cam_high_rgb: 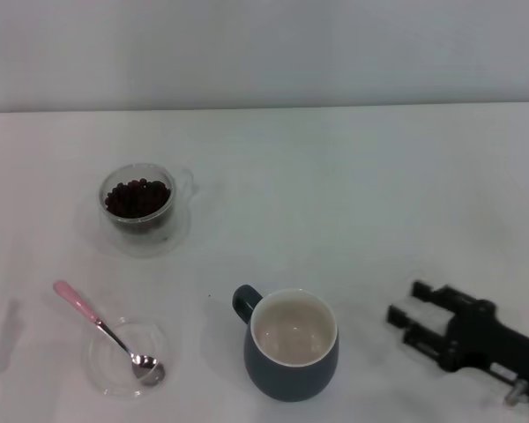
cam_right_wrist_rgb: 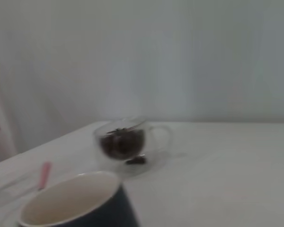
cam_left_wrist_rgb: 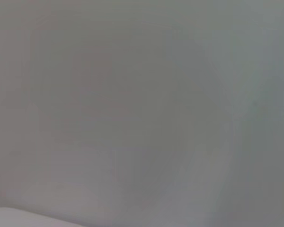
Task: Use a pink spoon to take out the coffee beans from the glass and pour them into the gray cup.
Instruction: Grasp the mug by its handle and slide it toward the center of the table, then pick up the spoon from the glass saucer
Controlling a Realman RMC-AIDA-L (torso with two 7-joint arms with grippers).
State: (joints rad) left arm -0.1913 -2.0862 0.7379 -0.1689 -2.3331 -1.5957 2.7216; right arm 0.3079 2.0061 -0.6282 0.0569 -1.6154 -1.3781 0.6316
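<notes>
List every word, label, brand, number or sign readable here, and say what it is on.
None: no text, label or number shows on the gray cup, the glass, the pink spoon, the clear dish or the right gripper.

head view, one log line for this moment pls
pink spoon: in dish | coffee beans: in glass | gray cup: empty | right gripper: part open, moving

Soft even light — faint shadows, blurry wrist views
</notes>
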